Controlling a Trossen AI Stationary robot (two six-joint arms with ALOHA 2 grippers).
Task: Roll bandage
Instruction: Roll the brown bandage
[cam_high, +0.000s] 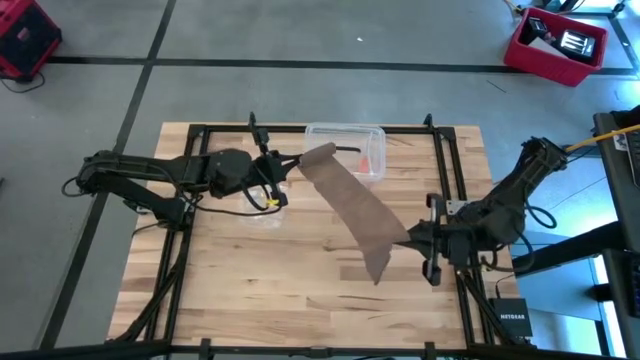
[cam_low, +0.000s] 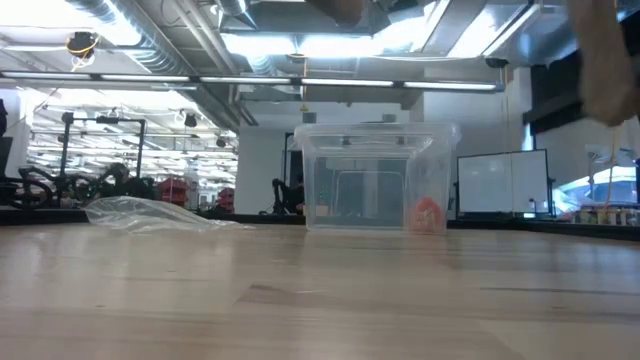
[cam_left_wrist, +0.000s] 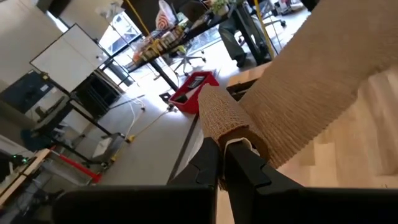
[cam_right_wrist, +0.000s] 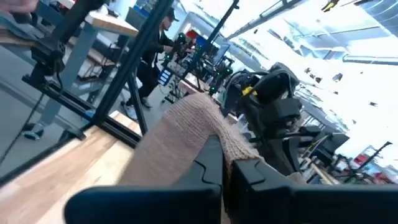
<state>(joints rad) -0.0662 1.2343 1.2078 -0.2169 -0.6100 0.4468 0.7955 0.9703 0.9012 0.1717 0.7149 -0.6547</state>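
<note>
Bandage (cam_high: 352, 203) slung in air over bench (cam_high: 250, 290), 1 end near clear box (cam_high: 372, 140), other end well away from box. Left gripper (cam_high: 297, 161) pinches box end, right gripper (cam_high: 405, 240) pinches far end. Looks soft, light, stretchy, sagging; best held at ends.

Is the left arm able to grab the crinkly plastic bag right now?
Probably not yet. The left gripper is shut on one end of the bandage, and the right gripper pinches the other end. The plastic bag lies close beneath the left arm, but its fingers are full.
</note>
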